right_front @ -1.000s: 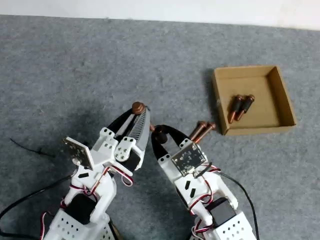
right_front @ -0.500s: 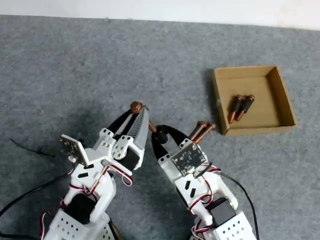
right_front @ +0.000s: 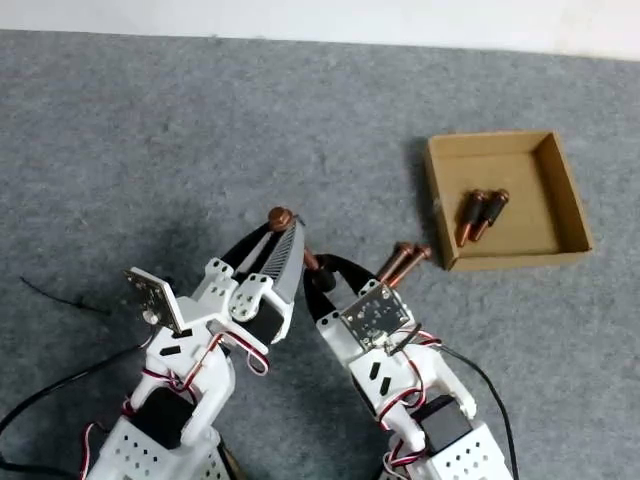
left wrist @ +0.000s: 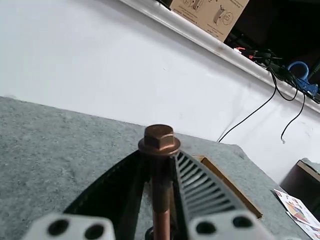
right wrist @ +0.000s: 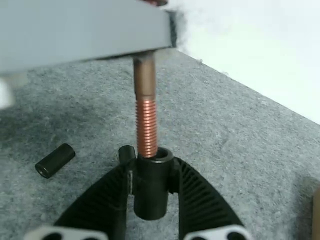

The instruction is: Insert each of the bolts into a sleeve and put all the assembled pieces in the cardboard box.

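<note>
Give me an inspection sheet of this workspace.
Surface: grey mat.
Job's things: box holds two assembled pieces; two loose bolts lie beside it; spare sleeve lies on the mat.
Clutter: printed papers and another box off to the right.
Tools: left tool shut on bolt, below its head; right tool shut on sleeve, with the bolt's thread tip at its mouth.
Cables: thin black wire on the mat by the left arm.
Surroundings: white wall.
</note>
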Available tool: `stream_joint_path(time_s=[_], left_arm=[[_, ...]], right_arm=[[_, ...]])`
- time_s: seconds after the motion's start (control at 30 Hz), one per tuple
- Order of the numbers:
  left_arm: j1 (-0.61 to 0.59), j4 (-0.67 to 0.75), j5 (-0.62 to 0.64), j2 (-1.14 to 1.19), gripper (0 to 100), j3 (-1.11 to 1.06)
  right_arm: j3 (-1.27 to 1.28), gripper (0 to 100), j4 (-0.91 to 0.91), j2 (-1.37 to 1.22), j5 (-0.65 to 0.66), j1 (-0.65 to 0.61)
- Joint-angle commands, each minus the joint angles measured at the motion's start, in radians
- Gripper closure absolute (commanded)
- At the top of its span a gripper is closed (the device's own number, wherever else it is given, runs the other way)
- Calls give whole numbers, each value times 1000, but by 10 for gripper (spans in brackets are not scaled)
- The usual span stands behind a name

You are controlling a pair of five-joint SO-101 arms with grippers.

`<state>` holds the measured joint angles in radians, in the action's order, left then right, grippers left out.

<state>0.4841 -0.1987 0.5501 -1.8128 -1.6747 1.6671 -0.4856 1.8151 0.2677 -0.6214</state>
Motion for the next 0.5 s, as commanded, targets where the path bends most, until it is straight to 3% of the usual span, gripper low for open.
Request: stream_joint_path(time_s=[0.0,0.47], left_arm=[[19,-2,11,-10,994,-22],[19,-5,11,-2,994,-22]], right_arm=[[148,994,4,24,6,-19],[147,994,4,24,6,-21]])
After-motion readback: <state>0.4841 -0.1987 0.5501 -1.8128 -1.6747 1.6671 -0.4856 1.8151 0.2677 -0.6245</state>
